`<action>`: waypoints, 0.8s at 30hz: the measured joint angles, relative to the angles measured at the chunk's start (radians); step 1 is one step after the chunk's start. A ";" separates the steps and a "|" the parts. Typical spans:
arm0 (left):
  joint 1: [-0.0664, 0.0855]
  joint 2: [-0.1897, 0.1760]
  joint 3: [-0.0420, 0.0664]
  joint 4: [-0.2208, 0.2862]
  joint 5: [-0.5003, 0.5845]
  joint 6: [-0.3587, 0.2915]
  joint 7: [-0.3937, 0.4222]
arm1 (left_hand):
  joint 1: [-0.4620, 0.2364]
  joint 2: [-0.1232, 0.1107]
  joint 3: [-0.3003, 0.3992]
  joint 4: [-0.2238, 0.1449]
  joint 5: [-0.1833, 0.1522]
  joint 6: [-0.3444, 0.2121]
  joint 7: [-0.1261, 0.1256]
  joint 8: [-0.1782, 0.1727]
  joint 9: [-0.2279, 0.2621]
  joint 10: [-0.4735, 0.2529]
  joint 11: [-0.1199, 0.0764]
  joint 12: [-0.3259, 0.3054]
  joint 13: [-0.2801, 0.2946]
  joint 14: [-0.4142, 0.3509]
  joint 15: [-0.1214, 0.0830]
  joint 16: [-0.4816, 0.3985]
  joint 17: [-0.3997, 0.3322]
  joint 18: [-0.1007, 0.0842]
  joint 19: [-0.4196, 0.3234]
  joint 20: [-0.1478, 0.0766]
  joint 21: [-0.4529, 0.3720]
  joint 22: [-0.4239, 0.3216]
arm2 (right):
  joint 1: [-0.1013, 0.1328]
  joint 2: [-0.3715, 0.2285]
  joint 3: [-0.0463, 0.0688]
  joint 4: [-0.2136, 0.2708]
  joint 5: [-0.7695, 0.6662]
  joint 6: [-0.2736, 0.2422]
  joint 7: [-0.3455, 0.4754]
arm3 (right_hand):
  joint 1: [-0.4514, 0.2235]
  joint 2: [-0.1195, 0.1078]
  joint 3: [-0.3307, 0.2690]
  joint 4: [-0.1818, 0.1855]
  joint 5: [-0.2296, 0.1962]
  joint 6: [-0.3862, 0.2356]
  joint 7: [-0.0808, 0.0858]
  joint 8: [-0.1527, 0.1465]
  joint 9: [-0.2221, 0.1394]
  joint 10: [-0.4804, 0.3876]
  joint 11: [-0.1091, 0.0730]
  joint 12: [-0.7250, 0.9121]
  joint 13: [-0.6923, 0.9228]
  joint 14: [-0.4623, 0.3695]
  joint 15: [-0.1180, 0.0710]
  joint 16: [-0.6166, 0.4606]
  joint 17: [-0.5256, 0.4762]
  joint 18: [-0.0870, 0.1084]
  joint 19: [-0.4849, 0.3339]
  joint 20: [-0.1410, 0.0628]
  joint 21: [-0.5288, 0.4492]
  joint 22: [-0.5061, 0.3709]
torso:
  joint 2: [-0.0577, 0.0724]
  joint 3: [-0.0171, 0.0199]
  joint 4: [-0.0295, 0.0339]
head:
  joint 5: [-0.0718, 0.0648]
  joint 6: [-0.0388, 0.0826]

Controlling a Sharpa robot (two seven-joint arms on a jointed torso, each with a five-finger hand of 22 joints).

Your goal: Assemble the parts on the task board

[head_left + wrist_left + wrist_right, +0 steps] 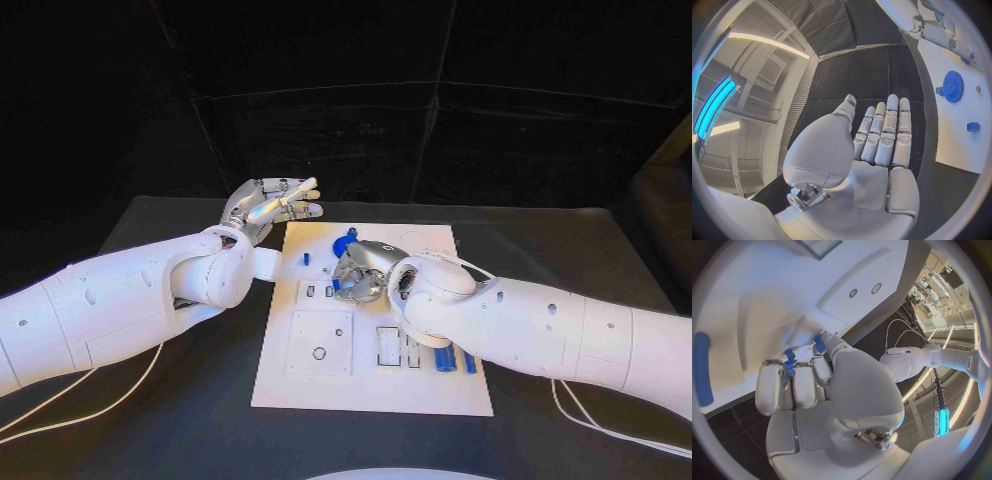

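Observation:
The white task board (368, 385) lies mid-table. My right hand (361, 272) is above its middle with fingers curled in. In the right wrist view a small blue part (790, 360) shows pinched between the fingers (804, 385), held above the board (767, 290). My left hand (274, 205) hovers off the board's far left corner, palm flat and fingers straight (886, 130), holding nothing. A blue gear (346, 243) (951, 86) stands on the board's far part, with a small blue piece (304, 258) (973, 127) beside it. Two blue pegs (447, 358) lie by my right forearm.
The board carries a square raised plate (320, 342) and narrow slots (389, 346) on its near half. Another blue peg (701, 367) lies on the board at the rim of the right wrist view. Black table (173, 420) surrounds the board; cables (577, 410) trail under my right arm.

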 measured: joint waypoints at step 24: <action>0.000 0.002 0.000 -0.003 0.000 0.001 0.000 | 0.000 0.000 0.000 0.000 0.000 0.000 0.000 0.000 0.000 0.000 0.000 0.000 0.000 0.000 0.000 0.000 0.001 0.000 0.000 0.000 0.000 0.000 | 0.004 -0.004 0.002 0.007 -0.037 0.054 -0.013 | -0.028 -0.028 0.000 0.000 -0.010 -0.001 0.000 0.002 -0.004 -0.004 0.004 0.000 -0.005 0.000 0.000 -0.005 -0.010 0.000 0.000 0.000 0.000 -0.002 | 0.000 0.0005 -0.0006 | 0.000 -0.009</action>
